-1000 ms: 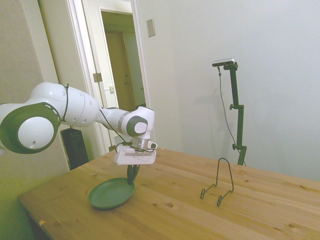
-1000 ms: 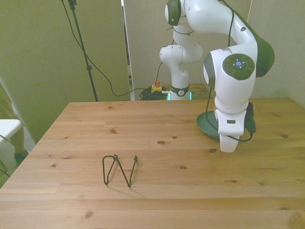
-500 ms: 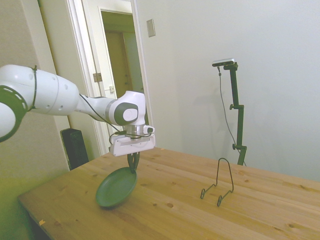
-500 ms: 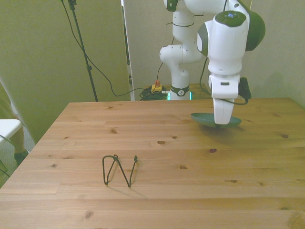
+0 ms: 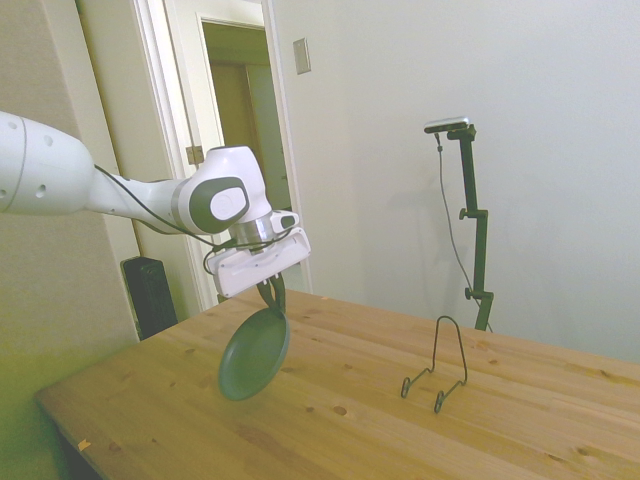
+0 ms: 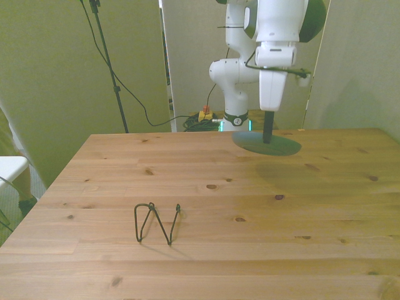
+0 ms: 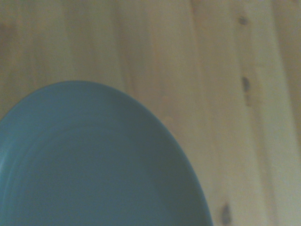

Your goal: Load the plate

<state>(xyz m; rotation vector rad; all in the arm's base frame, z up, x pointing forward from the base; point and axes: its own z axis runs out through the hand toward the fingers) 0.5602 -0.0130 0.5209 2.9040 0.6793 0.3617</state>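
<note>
The dark green plate [image 5: 254, 353] hangs tilted in the air above the table, held by its upper rim. My gripper [image 5: 271, 297] is shut on that rim. In the front view the plate [image 6: 253, 144] shows nearly edge-on, hanging below the gripper [image 6: 267, 136] over the far part of the table, right of the middle. Blurred, the plate [image 7: 89, 165] fills much of the wrist view, with wood grain beyond it.
A thin black wire stand [image 5: 438, 374] stands upright on the wooden table [image 5: 350, 430], well apart from the plate; in the front view the wire stand [image 6: 156, 222] is near the front left. An open doorway [image 5: 245, 150] lies behind the arm.
The gripper has lifted the plate off the table and risen. The plate has tipped from nearly flat to steeply tilted. In the front view it has shifted left.
</note>
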